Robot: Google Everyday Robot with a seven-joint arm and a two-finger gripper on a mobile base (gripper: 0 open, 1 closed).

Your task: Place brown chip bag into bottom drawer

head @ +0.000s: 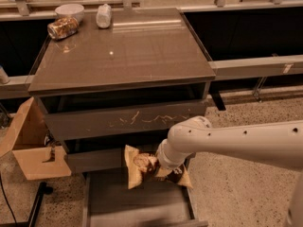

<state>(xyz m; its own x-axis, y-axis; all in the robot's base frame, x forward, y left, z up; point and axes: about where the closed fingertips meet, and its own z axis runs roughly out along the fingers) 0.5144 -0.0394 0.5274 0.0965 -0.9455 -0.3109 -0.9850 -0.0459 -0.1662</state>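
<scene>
The gripper (164, 170) is hanging low in front of the cabinet, at the end of the white arm (236, 143), and is pinching the brown chip bag (141, 168). The bag (crumpled, tan ends flaring out) is hovering above the rear of the open bottom drawer (137, 203), just below the scratched drawer front (94, 123). A speckled can (62, 27) and white bottle (103, 15) are sitting on the cabinet top (128, 56)

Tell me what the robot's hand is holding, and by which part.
The hand, above the bottom drawer, holds the brown chip bag near its middle; the exact grip is hidden.
</scene>
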